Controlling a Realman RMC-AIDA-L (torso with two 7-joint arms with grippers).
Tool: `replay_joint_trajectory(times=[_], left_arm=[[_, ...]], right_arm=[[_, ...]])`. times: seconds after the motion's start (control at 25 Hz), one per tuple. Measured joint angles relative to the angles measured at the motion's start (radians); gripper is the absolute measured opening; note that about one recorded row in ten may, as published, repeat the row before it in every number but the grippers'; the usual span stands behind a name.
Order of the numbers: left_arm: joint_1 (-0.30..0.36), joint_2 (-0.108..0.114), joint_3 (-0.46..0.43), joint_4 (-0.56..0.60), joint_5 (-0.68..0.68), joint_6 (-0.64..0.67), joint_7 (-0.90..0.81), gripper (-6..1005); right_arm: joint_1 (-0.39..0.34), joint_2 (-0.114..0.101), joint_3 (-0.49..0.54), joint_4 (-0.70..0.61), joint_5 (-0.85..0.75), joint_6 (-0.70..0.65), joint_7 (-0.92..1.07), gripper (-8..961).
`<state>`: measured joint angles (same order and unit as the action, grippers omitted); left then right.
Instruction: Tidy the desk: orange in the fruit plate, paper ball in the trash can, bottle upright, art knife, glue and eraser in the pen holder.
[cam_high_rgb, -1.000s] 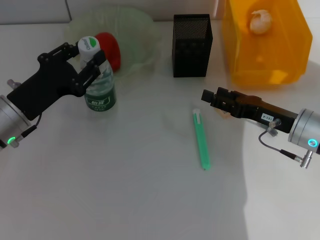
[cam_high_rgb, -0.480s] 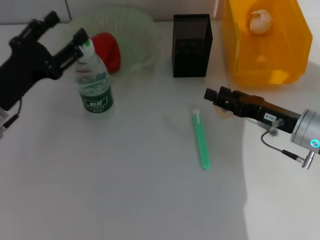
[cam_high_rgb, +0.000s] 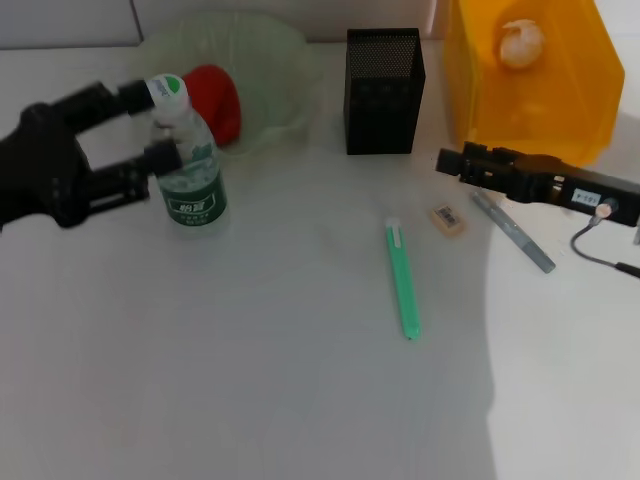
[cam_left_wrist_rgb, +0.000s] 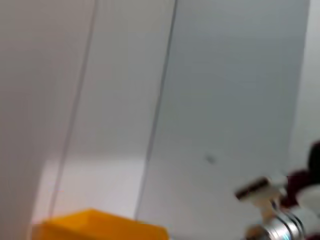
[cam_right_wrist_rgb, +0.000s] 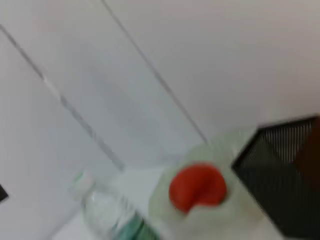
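While the spread left gripper (cam_high_rgb: 155, 125) flanks it, the bottle (cam_high_rgb: 187, 160) stands upright — cap up — on the desk (cam_high_rgb: 250, 380)

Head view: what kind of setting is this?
Likely a staged office-desk setup in a lab: plain white desk with a black mesh pen holder, a yellow trash can and loose stationery such as the eraser.

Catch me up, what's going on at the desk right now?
The bottle stands upright, with the left end effector open beside its top. The orange sits in the fruit plate and the paper ball is in the trash can. The green art knife, eraser and a grey stick lie on the desk, outside the pen holder. The right end effector hovers above them.
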<state>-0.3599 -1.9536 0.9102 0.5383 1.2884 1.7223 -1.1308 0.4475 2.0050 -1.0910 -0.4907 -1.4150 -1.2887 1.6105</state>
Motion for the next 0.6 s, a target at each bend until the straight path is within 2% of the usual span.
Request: replay_joint_trajectory(times=[0.04, 0.08, 0.12, 0.16, 0.2, 0.24, 0.28, 0.32, 0.36, 0.44, 0.52, 0.6], left_arm=[[0.000, 0.000, 0.000, 0.000, 0.000, 0.000, 0.000, 777], [-0.005, 0.026, 0.023, 0.048, 0.116, 0.029, -0.090, 777], [-0.005, 0.026, 0.023, 0.048, 0.116, 0.029, -0.090, 777], [-0.009, 0.024, 0.022, 0.113, 0.293, 0.051, -0.165, 777], [-0.009, 0.024, 0.022, 0.113, 0.293, 0.051, -0.165, 777], [-0.009, 0.016, 0.022, 0.129, 0.346, 0.051, -0.176, 776], [-0.009, 0.016, 0.022, 0.129, 0.346, 0.051, -0.176, 776], [-0.009, 0.016, 0.022, 0.129, 0.346, 0.051, -0.176, 776], [-0.017, -0.009, 0.019, 0.165, 0.461, 0.044, -0.210, 776], [-0.021, -0.016, 0.018, 0.171, 0.483, 0.041, -0.217, 776], [-0.023, -0.022, 0.017, 0.174, 0.494, 0.036, -0.220, 776], [-0.023, -0.022, 0.017, 0.174, 0.494, 0.036, -0.220, 776]], right_arm=[[0.009, -0.038, 0.001, -0.124, -0.153, -0.042, 0.170, 730], [0.009, -0.038, 0.001, -0.124, -0.153, -0.042, 0.170, 730], [0.018, -0.052, 0.003, -0.204, -0.242, -0.076, 0.259, 730], [0.029, -0.058, 0.007, -0.293, -0.338, -0.120, 0.353, 730], [0.041, -0.062, 0.008, -0.380, -0.435, -0.167, 0.449, 730], [0.078, -0.059, 0.004, -0.557, -0.609, -0.265, 0.627, 730], [0.078, -0.059, 0.004, -0.557, -0.609, -0.265, 0.627, 730], [0.111, -0.055, 0.000, -0.646, -0.709, -0.322, 0.729, 729], [0.145, -0.049, -0.005, -0.709, -0.787, -0.365, 0.800, 729], [0.226, -0.028, -0.014, -0.806, -0.947, -0.454, 0.921, 729], [0.305, 0.003, -0.017, -0.837, -1.072, -0.510, 0.979, 729], [0.379, 0.043, -0.019, -0.807, -1.171, -0.525, 0.996, 730]])
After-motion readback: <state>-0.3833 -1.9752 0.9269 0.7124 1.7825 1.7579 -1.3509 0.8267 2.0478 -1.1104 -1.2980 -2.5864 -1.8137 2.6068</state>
